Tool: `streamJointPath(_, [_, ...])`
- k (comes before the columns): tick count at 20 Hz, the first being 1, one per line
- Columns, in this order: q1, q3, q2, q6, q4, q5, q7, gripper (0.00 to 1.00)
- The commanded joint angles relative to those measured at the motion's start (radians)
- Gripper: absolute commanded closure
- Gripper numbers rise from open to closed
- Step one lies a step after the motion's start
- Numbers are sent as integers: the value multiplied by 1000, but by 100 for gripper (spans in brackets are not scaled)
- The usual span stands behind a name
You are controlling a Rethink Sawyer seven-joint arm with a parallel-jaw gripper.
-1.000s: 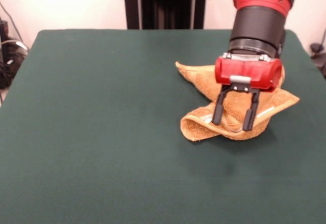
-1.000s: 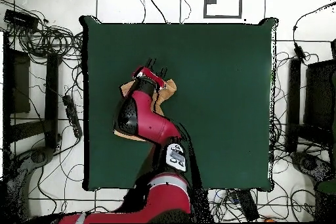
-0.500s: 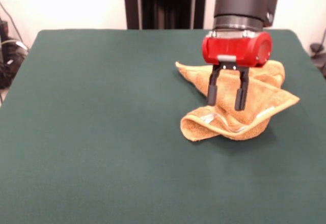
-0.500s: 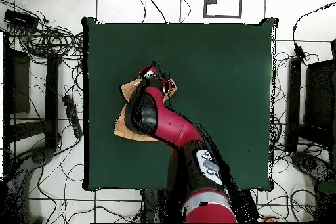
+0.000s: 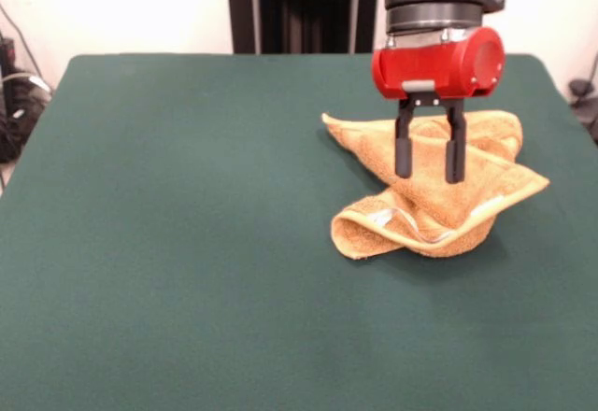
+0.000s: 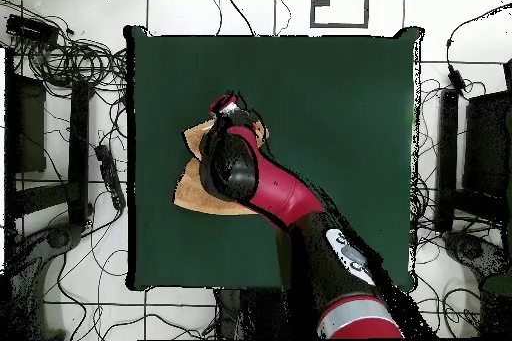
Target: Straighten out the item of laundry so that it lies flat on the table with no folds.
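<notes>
The red end effector [image 5: 430, 157], fingers apart and empty, hangs over the crumpled orange-tan terry towel [image 5: 425, 215] on the dark green counter [image 5: 187, 243].

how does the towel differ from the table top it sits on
The towel is orange-tan and small; the table is dark green and far larger. The towel is rumpled, with a fold rolled over at its front edge, while the table top lies flat and smooth. Both look like soft cloth. The open tool hangs over the towel.
</notes>
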Motion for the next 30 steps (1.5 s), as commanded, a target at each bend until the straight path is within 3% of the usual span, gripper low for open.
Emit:
streamJointPath(1, [-39,249,33,106,124,-22,292,0])
streamJointPath(6, [-157,410,110,74,150,-85,298,0])
streamJointPath(13, [-253,533,205,46,177,-140,295,0])
streamJointPath(23, [-293,613,332,12,156,-140,306,0])
streamJointPath(30, [-239,548,309,21,118,-52,328,0])
